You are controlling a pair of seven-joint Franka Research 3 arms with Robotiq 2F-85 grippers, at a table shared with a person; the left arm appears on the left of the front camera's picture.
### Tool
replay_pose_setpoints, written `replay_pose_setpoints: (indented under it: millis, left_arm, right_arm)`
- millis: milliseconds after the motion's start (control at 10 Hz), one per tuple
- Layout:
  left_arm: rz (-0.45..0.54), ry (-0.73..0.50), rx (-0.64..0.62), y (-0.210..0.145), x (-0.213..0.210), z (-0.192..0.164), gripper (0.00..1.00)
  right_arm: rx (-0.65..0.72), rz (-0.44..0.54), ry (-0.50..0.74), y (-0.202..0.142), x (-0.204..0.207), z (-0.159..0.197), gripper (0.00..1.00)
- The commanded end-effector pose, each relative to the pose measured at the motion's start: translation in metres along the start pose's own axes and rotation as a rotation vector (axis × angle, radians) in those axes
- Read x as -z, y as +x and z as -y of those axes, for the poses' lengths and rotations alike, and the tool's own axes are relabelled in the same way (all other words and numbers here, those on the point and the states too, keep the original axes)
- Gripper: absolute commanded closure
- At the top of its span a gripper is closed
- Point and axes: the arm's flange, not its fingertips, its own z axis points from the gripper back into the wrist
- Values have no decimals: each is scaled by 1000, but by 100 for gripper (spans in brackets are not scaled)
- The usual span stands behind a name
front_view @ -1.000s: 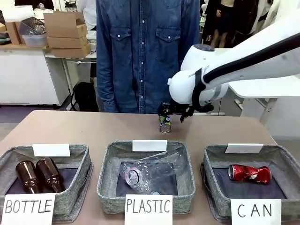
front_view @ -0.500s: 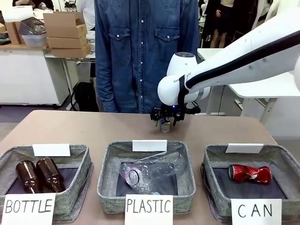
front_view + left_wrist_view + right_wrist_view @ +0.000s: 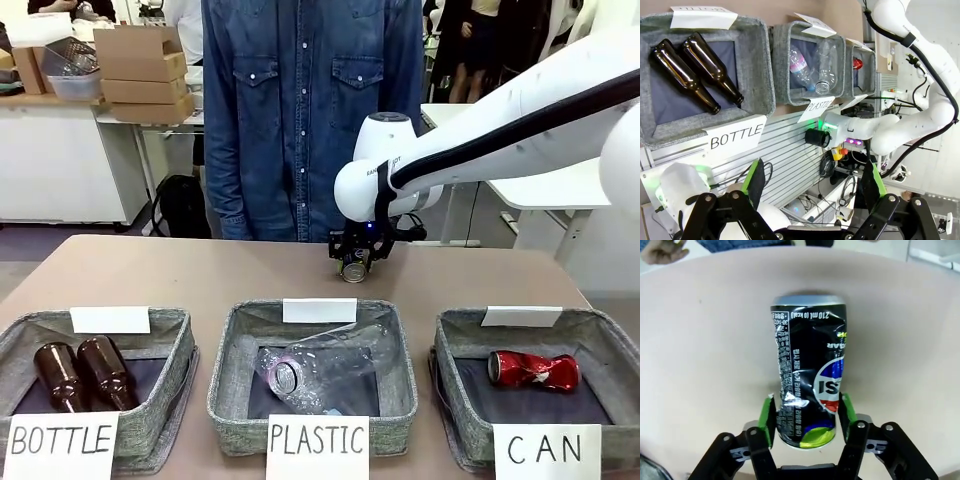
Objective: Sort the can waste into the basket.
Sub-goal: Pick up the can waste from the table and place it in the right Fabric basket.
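The right gripper [image 3: 807,415] has its green pads [image 3: 767,419] pressed against both sides of the dented dark blue-black metal drink can [image 3: 808,375], gripping its lower end above the tan table [image 3: 700,350]. The left gripper [image 3: 812,182] hangs wide open, holding nothing.

Signs [image 3: 61,447] on the baskets read "BOTTLE", "PLASTIC", "CAN"; the dark can [image 3: 807,385] reads "210 mL (0 kcal)".
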Motion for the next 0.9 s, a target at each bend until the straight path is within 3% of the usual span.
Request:
replay_pose_setpoints:
  millis: [0, 100, 300, 600, 800]
  left_arm:
    - [0, -6, -9, 0, 0, 2, 0]
    - [0, -6, -9, 0, 0, 2, 0]
    - [0, -6, -9, 0, 0, 2, 0]
    - [0, -6, -9, 0, 0, 2, 0]
    - [0, -6, -9, 0, 0, 2, 0]
  right_arm:
    - [20, 1, -73, 5, 7, -9, 100]
    - [19, -2, -74, 5, 8, -8, 85]
    - [22, -6, -80, 4, 9, -7, 100]
    - [17, -37, -26, -2, -8, -1, 98]
    - [-81, -78, 73, -35, -65, 10, 98]
